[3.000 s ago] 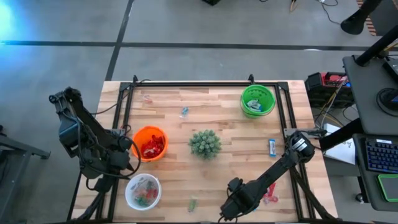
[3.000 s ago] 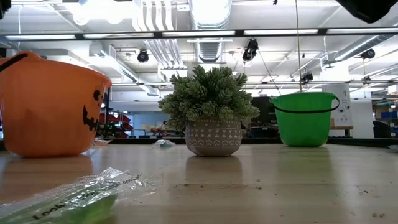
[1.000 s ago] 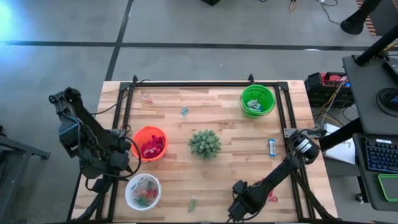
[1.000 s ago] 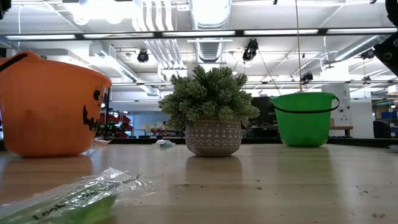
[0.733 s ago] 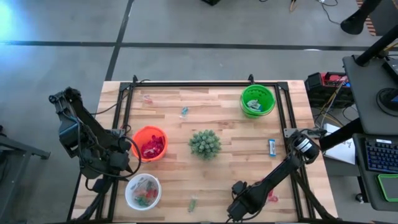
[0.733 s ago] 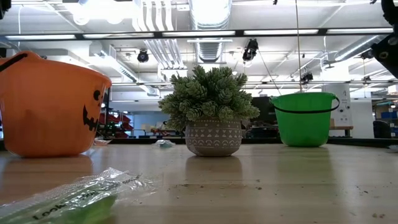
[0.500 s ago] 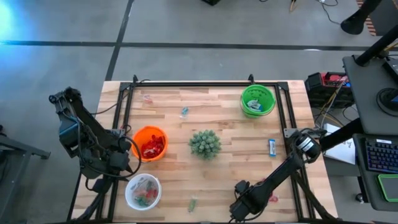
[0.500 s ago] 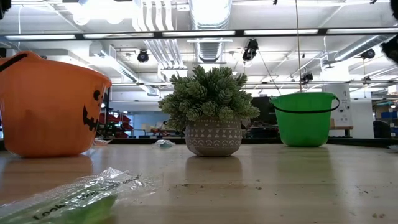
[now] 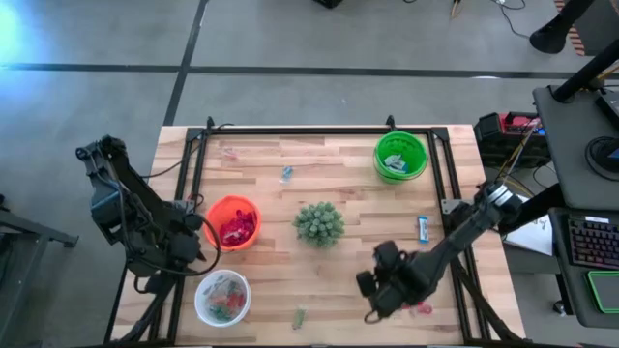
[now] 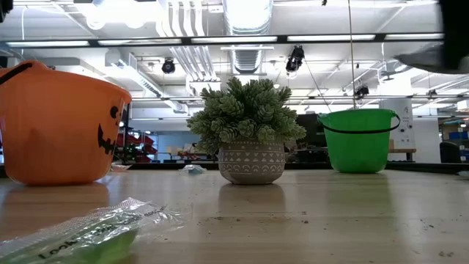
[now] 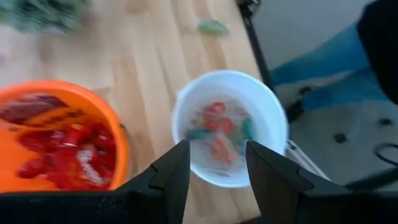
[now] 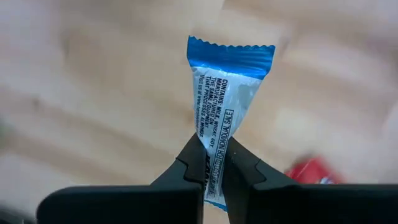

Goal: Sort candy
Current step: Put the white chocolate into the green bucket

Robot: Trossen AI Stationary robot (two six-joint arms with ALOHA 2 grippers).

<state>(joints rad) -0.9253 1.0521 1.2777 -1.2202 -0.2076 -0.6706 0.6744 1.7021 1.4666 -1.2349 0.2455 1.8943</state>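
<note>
Table [image 9: 338,271]: green bowl [image 9: 400,155] lies far corner, well apart from right gripper [image 9: 372,295] at near edge. Left gripper [image 11: 214,163] waits released over white bowl [image 11: 230,129]. Right gripper clenches blue bar [image 12: 225,112], long axis extending forward.

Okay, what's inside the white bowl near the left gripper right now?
The white bowl holds a loose heap of small sweets, red, orange and green ones showing on top. Whatever lies beneath them is covered. The left gripper hangs open above its rim, holding nothing.
</note>
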